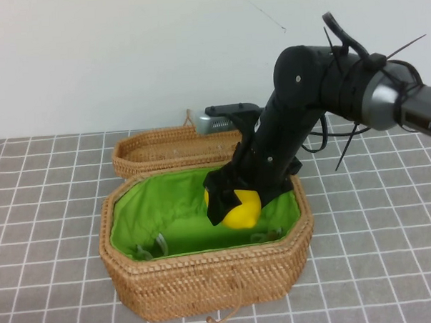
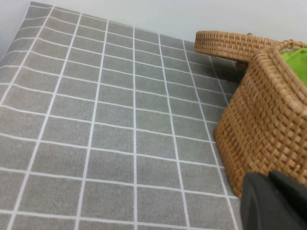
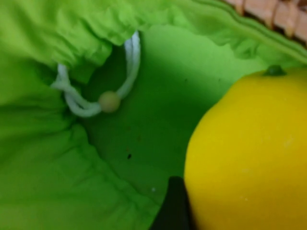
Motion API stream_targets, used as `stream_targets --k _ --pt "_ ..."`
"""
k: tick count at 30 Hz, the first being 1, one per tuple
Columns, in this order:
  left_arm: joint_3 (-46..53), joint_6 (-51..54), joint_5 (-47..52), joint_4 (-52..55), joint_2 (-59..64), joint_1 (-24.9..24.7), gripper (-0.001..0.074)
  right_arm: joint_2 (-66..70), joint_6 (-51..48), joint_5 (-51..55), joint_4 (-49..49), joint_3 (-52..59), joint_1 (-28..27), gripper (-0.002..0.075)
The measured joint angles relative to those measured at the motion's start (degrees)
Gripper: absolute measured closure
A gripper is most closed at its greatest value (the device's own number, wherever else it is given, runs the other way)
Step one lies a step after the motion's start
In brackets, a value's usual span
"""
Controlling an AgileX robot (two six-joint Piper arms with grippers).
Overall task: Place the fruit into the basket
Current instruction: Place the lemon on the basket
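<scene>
The yellow lemon [image 1: 242,209] lies between the open fingers of my right gripper [image 1: 233,201] inside the green-lined woven basket [image 1: 206,276], on its floor. The right gripper is open around the lemon, which fills the right wrist view [image 3: 249,153] with one dark finger [image 3: 173,206] beside it over the green lining [image 3: 57,158]. My left gripper [image 2: 273,201] shows only in the left wrist view, low beside the basket's outer wall [image 2: 268,124], with its two dark fingers close together and nothing between them.
The shallow unlined woven lid [image 1: 172,150] lies behind the basket, touching its back rim; it also shows in the left wrist view [image 2: 230,44]. A grey checked cloth [image 1: 46,212] covers the table. A white drawstring with a bead [image 3: 109,101] hangs inside the lining.
</scene>
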Motion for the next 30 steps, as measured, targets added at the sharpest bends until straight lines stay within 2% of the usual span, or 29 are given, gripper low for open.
stream_targets --k 5,26,30 --pt "0.00 0.00 0.00 0.00 0.00 0.00 0.0738 0.09 1.04 0.78 -1.28 -1.42 0.00 0.0087" --pt "0.00 0.11 0.00 0.00 -0.05 0.00 0.0738 0.09 3.44 3.10 -1.74 -2.88 0.00 0.0078" --pt "0.00 0.11 0.00 0.00 -0.05 0.00 0.0738 0.09 4.24 2.71 -1.74 -2.88 0.00 0.0048"
